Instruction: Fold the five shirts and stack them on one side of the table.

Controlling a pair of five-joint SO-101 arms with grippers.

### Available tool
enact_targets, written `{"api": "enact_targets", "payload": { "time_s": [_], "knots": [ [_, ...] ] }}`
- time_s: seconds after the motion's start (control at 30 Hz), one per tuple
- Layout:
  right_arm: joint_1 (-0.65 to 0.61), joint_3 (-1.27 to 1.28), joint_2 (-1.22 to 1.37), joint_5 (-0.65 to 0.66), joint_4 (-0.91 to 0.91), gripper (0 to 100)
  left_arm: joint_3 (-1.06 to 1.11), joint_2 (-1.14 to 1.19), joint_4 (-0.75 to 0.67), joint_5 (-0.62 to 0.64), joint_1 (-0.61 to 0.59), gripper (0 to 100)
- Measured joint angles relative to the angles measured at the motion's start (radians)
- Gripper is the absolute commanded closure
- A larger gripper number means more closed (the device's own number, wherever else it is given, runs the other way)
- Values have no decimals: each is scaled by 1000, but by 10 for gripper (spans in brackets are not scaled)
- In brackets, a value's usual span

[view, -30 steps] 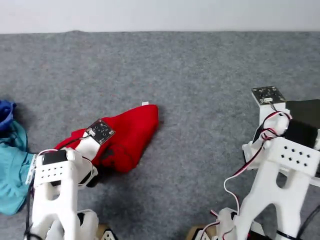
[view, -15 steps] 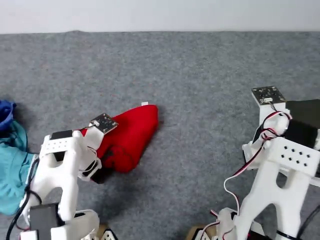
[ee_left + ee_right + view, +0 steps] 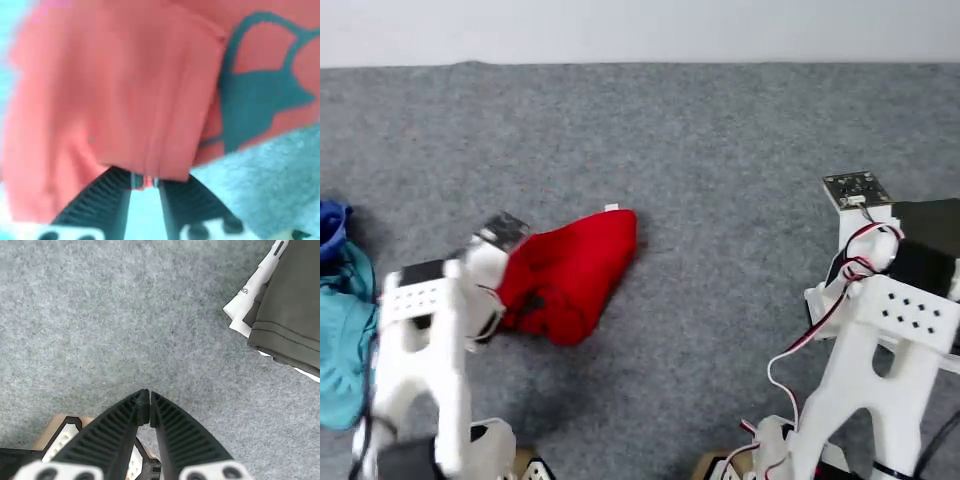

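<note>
Up close, the left gripper (image 3: 145, 182) was nearly shut, its two black ribbed fingers (image 3: 102, 195) pinching a thin fold at the edge of the red shirt (image 3: 125, 90). The soft red cloth hung in loose vertical creases over the fingertips. A dark print (image 3: 260, 95) with curved outlines showed on one side of it. From the high view, the red shirt (image 3: 570, 270) lay bunched in a rough wedge on the table (image 3: 720, 130). Its narrower rumpled end was at the white left arm (image 3: 430, 310) and its wide end pointed away from the arm. The table was covered in a grey, felt-like fabric with a fuzzy nap.

Beyond the left arm, at the table's left edge, a teal shirt (image 3: 345, 340) lay in a crumpled heap. A blue shirt (image 3: 330, 228) was bunched against its far end.

The right gripper (image 3: 150, 407) was closed tip to tip with nothing between its ribbed black fingers, and it hung over bare grey felt. Nearby, a dark shirt (image 3: 290, 305) with stitched hems lay flat, partly over a white flat piece (image 3: 245, 300). In the high view, that dark shirt (image 3: 930, 230) sat at the table's right edge, beside the white right arm (image 3: 880, 330).
</note>
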Motion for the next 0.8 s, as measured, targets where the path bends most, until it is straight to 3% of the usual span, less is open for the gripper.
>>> {"api": "enact_targets", "payload": {
  "time_s": [0.3, 0.57, 0.8],
  "knots": [
    [-95, -52, 0, 0, 2, 988, -180, -557, 233, 95, -249, 995],
    [-370, -52, 0, 0, 2, 988, -196, -844, 247, 130, -555, 995],
    [-568, -60, 18, 0, -103, 983, -107, -988, 264, 120, -749, 995]
  ]
}}
